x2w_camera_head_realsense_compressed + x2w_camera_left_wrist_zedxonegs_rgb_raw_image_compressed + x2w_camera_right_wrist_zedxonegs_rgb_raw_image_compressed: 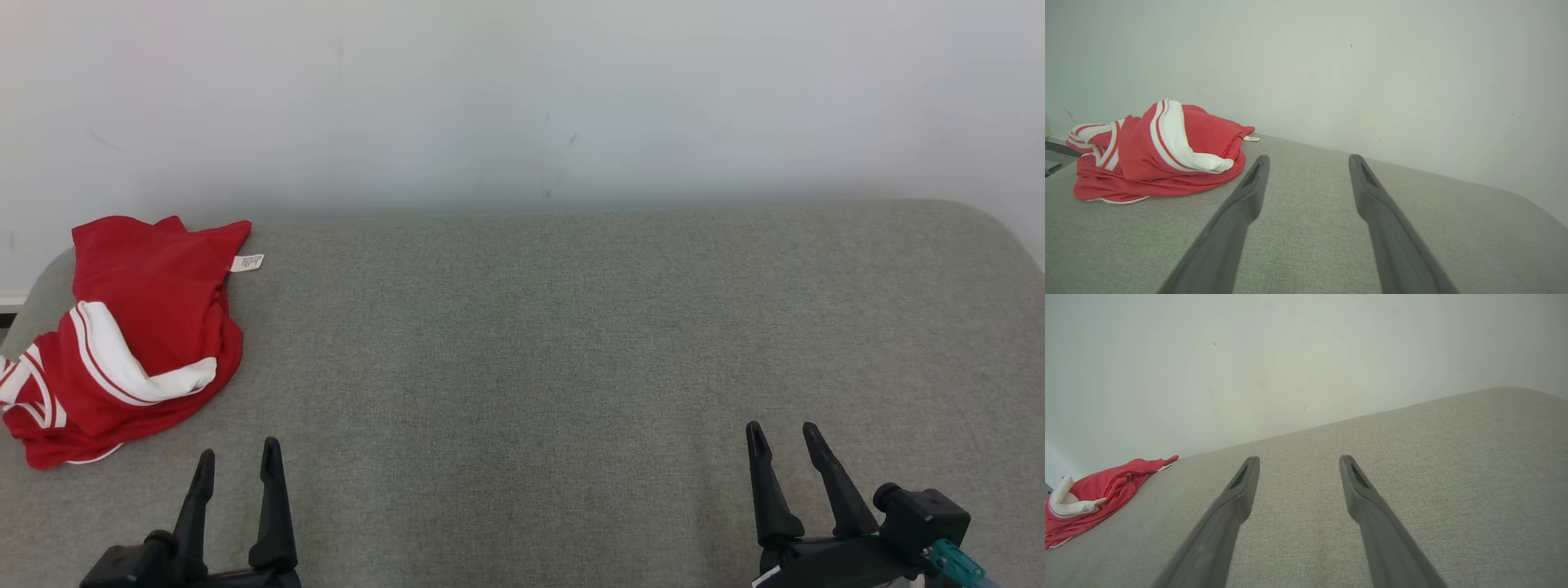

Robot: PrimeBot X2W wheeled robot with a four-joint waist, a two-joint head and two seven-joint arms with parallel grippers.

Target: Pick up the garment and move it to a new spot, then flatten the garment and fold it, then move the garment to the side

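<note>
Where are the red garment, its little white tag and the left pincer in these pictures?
red garment (155,302), head view, on the plain red cloth above the white band.
white tag (246,262), head view, on the middle of the label.
left pincer (237,453), head view, midway between its two open fingertips.

the left tool (238,447) has two long, dark, tapering fingers (273,506) on a black base. the right tool (781,425) is built alike, with a blocky black housing (922,514), a teal cable fitting (951,561) and a small white tag (766,576). each fingertip has a narrow slot on its inner face.
</note>
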